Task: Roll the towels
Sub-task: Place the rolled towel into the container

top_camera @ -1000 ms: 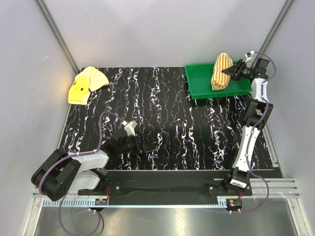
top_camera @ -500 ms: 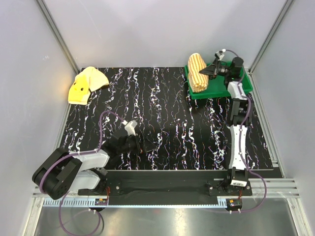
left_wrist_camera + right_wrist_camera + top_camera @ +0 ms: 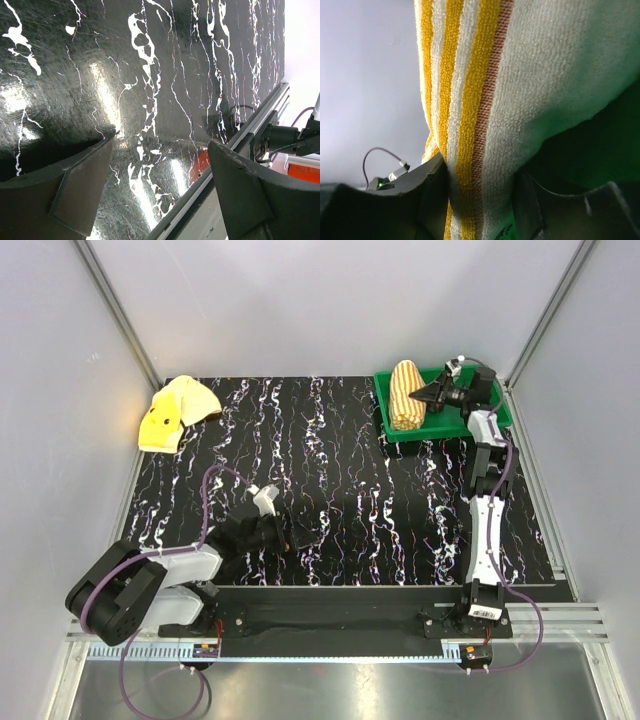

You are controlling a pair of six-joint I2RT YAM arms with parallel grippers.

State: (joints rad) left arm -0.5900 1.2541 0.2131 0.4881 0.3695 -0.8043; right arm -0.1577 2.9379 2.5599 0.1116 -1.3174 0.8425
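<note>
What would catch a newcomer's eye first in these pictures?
A rolled orange-and-cream striped towel sits in the green plastic tray at the far right corner, gripped by the right tool. A crumpled cream-and-yellow cloth with dark spots lies at the far left corner of the black marbled table.

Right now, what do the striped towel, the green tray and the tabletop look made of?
The striped towel looks like cotton-type terry: matte, with a fuzzy looped pile plain in the right wrist view. The green tray is probably moulded plastic: smooth, even colour, thin raised rim. The tabletop is a hard glossy sheet with a black marble-like print and shows glare. Whether it is laminate or film, I cannot tell.
</note>
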